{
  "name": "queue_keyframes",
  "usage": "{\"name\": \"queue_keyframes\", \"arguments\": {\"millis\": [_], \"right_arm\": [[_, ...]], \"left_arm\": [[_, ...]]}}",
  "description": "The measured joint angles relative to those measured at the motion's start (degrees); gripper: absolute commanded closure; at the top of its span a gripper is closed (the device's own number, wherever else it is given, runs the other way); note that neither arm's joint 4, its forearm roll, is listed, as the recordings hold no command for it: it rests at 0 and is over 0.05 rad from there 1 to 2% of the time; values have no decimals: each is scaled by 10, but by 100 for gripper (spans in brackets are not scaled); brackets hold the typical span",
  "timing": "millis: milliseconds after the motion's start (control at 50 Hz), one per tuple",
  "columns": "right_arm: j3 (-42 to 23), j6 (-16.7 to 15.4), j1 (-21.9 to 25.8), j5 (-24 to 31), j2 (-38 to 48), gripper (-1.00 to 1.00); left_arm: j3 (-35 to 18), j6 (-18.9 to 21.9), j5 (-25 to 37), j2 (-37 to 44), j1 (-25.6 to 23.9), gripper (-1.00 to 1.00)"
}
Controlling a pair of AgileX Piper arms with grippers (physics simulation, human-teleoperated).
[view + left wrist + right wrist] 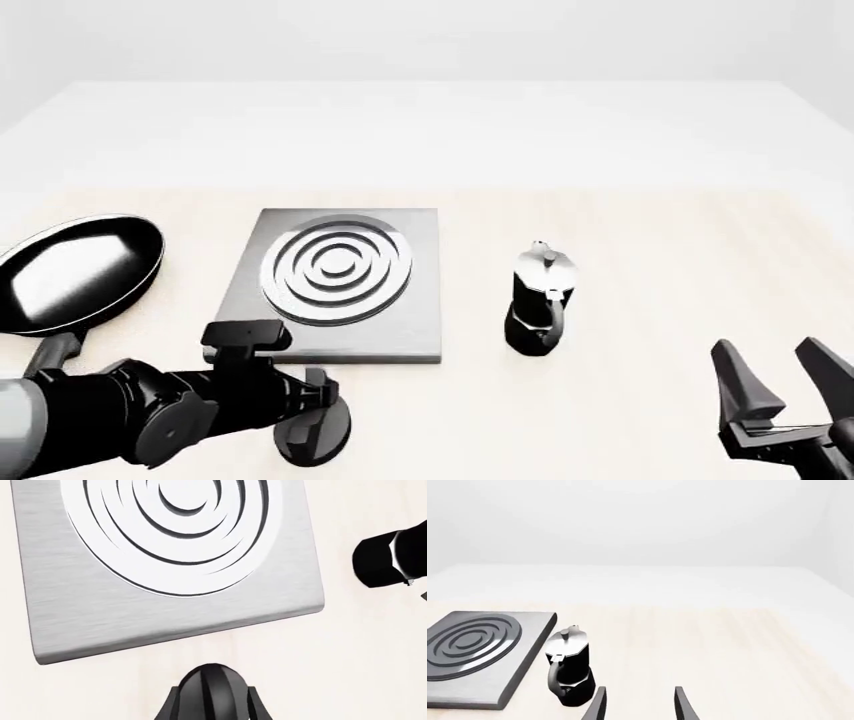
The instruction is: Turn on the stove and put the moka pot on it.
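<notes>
Moka pot not yet on stove. Left hand open at knob; right hand wide, empty.

You're facing a simulated kitchen mock-up, pale wooden table, stove plate, frying pan, coffee pot, blank white backdrop.
</notes>
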Motion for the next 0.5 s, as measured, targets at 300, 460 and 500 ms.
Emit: {"name": "queue_keyframes", "arguments": {"millis": [300, 460, 500], "right_arm": [[0, 3, 0, -5, 6, -100], [0, 4, 0, -7, 9, -100], [0, 4, 0, -8, 10, -100]], "left_arm": [[0, -2, -15, 15, -2, -100], [-7, 12, -14, 13, 16, -100], [-9, 16, -13, 12, 21, -100]]}}
